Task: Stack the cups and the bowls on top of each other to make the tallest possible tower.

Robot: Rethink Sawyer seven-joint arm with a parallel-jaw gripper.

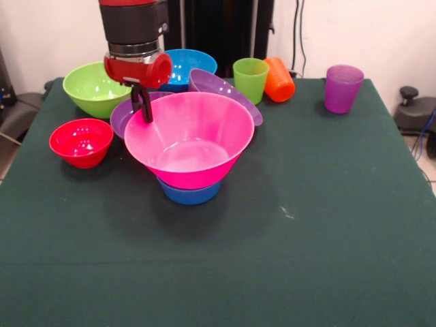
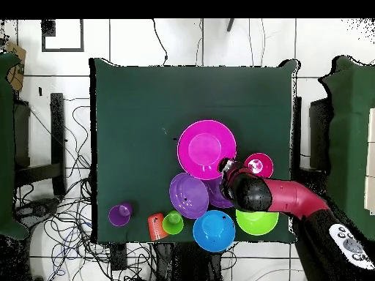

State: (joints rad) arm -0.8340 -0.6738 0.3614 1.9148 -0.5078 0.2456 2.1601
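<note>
The big pink bowl (image 1: 194, 146) sits on an upright blue bowl (image 1: 189, 193) in the middle of the table. My gripper (image 1: 146, 116) comes down at the pink bowl's left rim with its fingers closed on the rim. In the overhead view the gripper (image 2: 224, 165) is at the rim of the pink bowl (image 2: 205, 146). One purple bowl (image 1: 122, 114) lies behind the gripper. A second purple bowl (image 1: 221, 88) leans tilted behind the pink bowl. The green cup (image 1: 250, 79) stands upright, the orange cup (image 1: 280, 79) lies on its side beside it, and the purple cup (image 1: 342, 88) stands apart to the right.
A lime green bowl (image 1: 94, 87), a second blue bowl (image 1: 189, 65) and a small red bowl (image 1: 81, 141) stand round the gripper at the left and far side. The dark green table cloth (image 1: 306, 225) reaches to the front and right edges.
</note>
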